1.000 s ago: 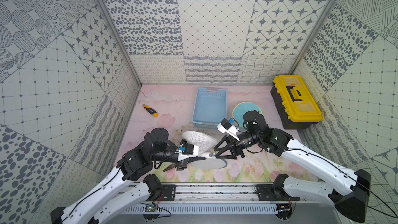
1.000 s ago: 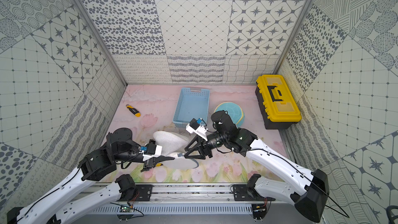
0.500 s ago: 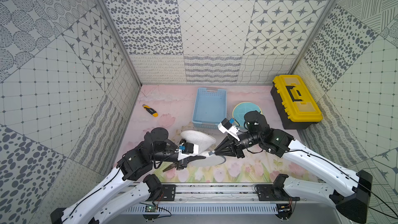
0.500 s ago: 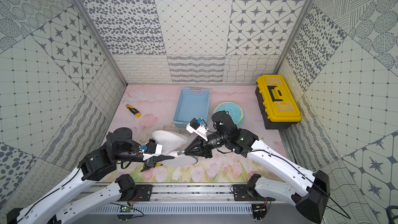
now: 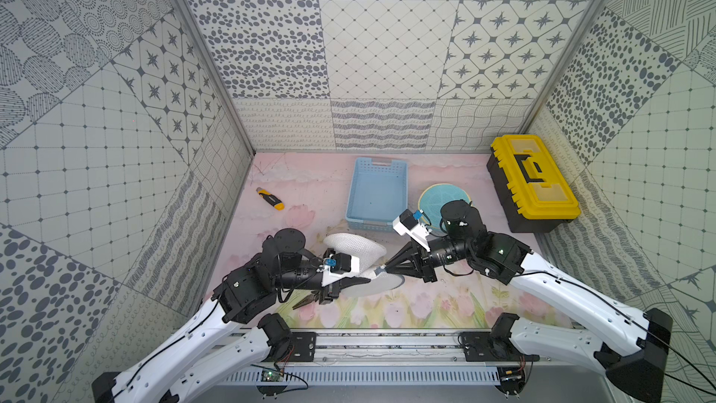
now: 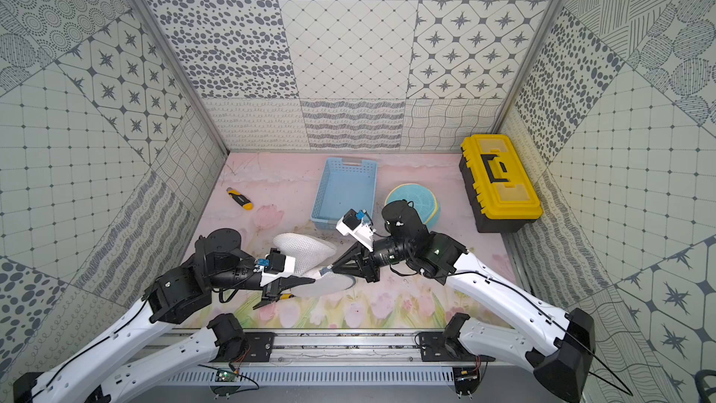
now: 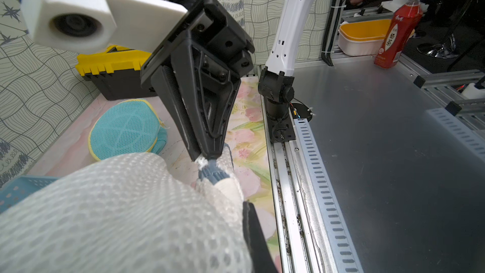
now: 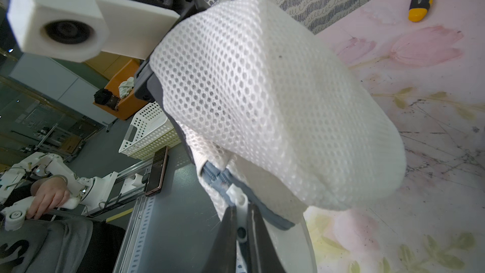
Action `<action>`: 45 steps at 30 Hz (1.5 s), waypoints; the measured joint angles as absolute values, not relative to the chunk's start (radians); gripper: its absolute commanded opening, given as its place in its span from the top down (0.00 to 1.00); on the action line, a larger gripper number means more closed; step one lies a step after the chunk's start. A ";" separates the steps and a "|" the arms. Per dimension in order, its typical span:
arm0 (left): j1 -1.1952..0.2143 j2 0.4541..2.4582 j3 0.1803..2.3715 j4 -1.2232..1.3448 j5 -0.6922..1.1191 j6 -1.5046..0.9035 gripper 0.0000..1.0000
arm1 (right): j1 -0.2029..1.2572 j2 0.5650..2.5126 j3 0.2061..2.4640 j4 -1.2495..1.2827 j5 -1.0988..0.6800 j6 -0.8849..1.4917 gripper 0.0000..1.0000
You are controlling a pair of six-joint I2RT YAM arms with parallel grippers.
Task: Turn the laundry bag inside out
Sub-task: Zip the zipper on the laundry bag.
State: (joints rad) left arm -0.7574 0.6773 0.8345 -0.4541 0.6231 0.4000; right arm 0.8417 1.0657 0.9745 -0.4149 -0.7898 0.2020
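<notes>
Item: white mesh laundry bag [image 5: 354,248], held up lower centre of the frame in both top views, above the floral table [image 5: 457,304], draped partly over the left arm's wrist.

Left end effector [image 5: 310,298]: its jaws are sitting together; the wrist view is showing mesh bunched close against one finger, so it is probably pinching bag fabric, though the contact point itself is hidden (judgement, not sighting).

Right end effector [image 8: 240,228]: a second ago its jaws were standing visibly apart just short of the bag's edge; they are now drawn together on the white zipper pull [image 8: 237,195] at the end of the grey zipper tape [image 8: 217,177]. The left wrist view is confirming the tips [image 7: 207,157] meeting at that tab.

Meaning for the task: the pull is now being held, so the unzipping step looks ready to begin; the bag is still closed and right side out, and the inversion itself is not yet started. The next move is likely calling for a draw along the zipper line while the left arm is anchoring the fabric (slippage off the small tab is the risk).

Other stock, untouched, upper half of the table:
- blue basket [image 5: 377,191], centre
- teal mesh pouch [image 5: 436,197], right of it
- yellow toolbox [image 5: 532,182], far right
- utility knife [image 5: 270,198], left
</notes>
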 measured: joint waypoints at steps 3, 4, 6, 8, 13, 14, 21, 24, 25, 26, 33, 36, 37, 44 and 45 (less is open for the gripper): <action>-0.757 0.704 0.834 -0.451 0.591 0.358 0.94 | 0.841 1.069 0.974 -0.417 -0.730 0.220 1.00; -0.757 0.712 0.834 -0.448 0.582 0.343 0.92 | 0.840 1.073 0.974 -0.418 -0.712 0.225 1.00; -0.758 0.729 0.830 -0.431 0.559 0.302 0.82 | 0.839 1.087 0.974 -0.421 -0.669 0.233 1.00; -0.758 0.744 0.815 -0.406 0.540 0.253 0.71 | 0.836 1.103 0.974 -0.421 -0.632 0.234 1.00; -0.758 0.801 0.775 -0.352 0.522 0.119 0.24 | 0.819 1.143 0.974 -0.422 -0.559 0.236 1.00; -0.758 0.813 0.773 -0.348 0.519 0.091 0.16 | 0.813 1.148 0.973 -0.422 -0.548 0.236 1.00; -0.757 0.822 0.771 -0.344 0.454 -0.066 0.01 | 0.787 1.161 0.950 -0.421 -0.503 0.235 1.00; -0.757 0.790 0.771 -0.344 0.405 -0.128 0.01 | 0.784 1.176 0.939 -0.419 -0.498 0.229 1.00; -0.757 0.780 0.771 -0.344 0.387 -0.150 0.01 | 0.784 1.181 0.933 -0.418 -0.497 0.227 1.00; -0.757 0.773 0.772 -0.343 0.370 -0.171 0.01 | 0.783 1.188 0.928 -0.419 -0.495 0.224 1.00; -0.707 0.868 0.845 -0.352 0.317 -0.302 0.15 | 0.772 1.217 0.908 -0.422 -0.497 0.193 1.00; -0.691 0.949 0.884 -0.370 0.313 -0.319 0.30 | 0.768 1.217 0.907 -0.421 -0.508 0.179 1.00; -0.690 0.975 0.894 -0.373 0.313 -0.321 0.32 | 0.768 1.217 0.907 -0.421 -0.513 0.173 1.00; -0.667 1.192 0.966 -0.402 0.321 -0.280 0.30 | 0.751 1.221 0.907 -0.421 -0.566 0.137 1.00; -0.659 1.210 0.973 -0.404 0.324 -0.275 0.31 | 0.749 1.224 0.907 -0.421 -0.569 0.136 1.00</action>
